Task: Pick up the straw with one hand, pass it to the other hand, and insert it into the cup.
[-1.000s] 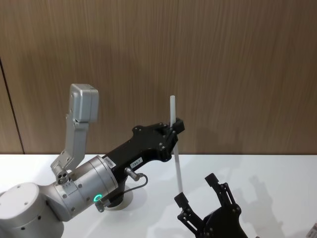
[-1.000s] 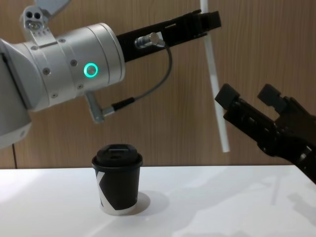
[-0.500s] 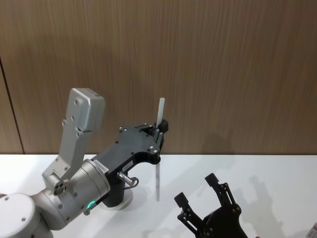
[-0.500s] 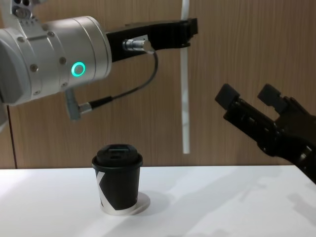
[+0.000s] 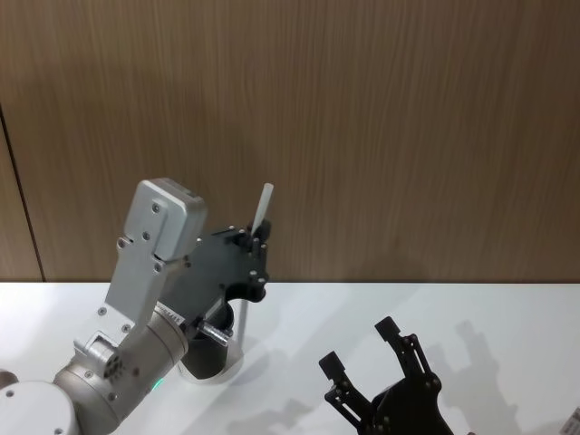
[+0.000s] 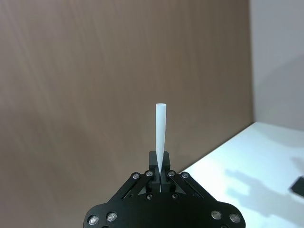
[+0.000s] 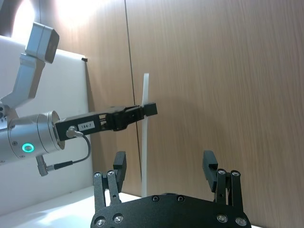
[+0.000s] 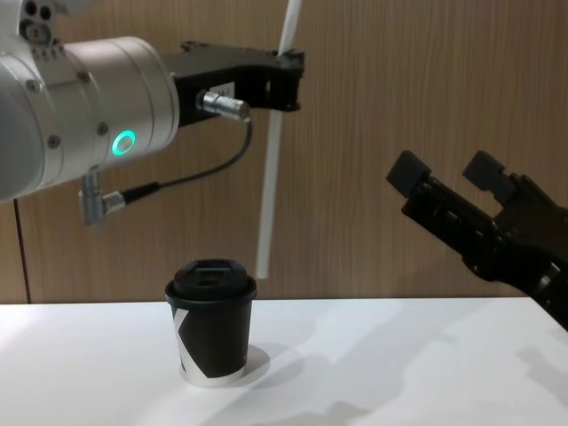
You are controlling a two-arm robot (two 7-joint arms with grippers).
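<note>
Long, thin white plastic straw (image 8: 272,177) was held clear of the table, near upright, its top leaning a little to the robot's right. The black two-fingered left gripper (image 8: 288,78), the one with the metal plug (image 8: 217,102) and dark cable (image 8: 209,169), was clamped on it high up. A short length stood above the fingers and the long part hung below. From the left wrist, the straw (image 6: 160,128) rose straight out from between the closed fingers. In the chest view its lower end showed just beside the right rim of the black plastic lid (image 8: 211,277), at about lid height and not in it. Depth between the two could not be judged. The silver left arm (image 8: 80,124), its green ring light (image 8: 123,142) lit, reached in from the left edge. The black paper coffee cup (image 8: 213,328), with a white mark on its side and a white base, stood upright on the white table (image 8: 399,373) below that arm. The black right gripper (image 8: 448,173), with blunt blocky fingers, hung above the table to the right with its fingers spread wide. It gripped nothing and was well apart from the straw. A brown wood-panelled wall (image 8: 399,89) stood behind.
</note>
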